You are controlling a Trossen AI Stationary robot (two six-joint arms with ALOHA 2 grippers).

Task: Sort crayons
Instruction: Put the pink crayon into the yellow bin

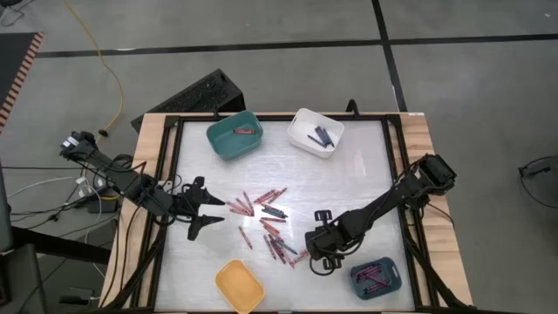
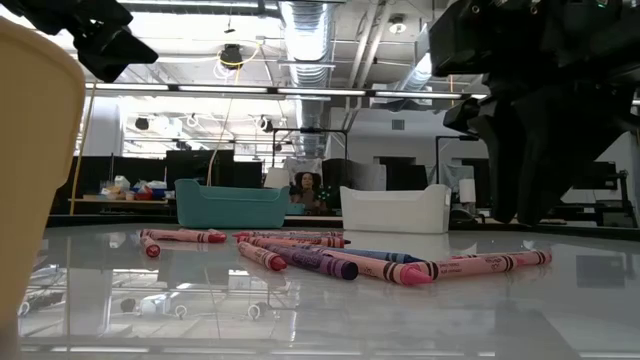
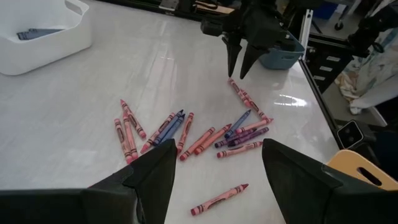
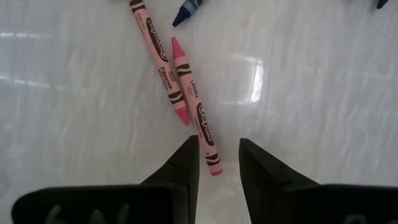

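Several crayons (image 1: pixel 261 218), red, pink and dark blue, lie scattered flat on the white table top's middle. My right gripper (image 4: pixel 219 146) points steeply down over the right end of the scatter, open by a narrow gap with nothing between its fingers. The end of one of two pink crayons (image 4: pixel 194 115) lies on the table just below its fingertips. In the left wrist view the right gripper (image 3: pixel 239 68) hangs above the crayons, apart from them. My left gripper (image 3: pixel 219 148) stands open wide at the table's left, raised and facing the scatter.
A teal bin (image 1: pixel 235 135) holding a red crayon and a white bin (image 1: pixel 316 133) holding dark blue crayons stand at the far edge. A yellow bin (image 1: pixel 240 286) and a dark blue bin (image 1: pixel 375 276) with purple crayons stand at the near edge.
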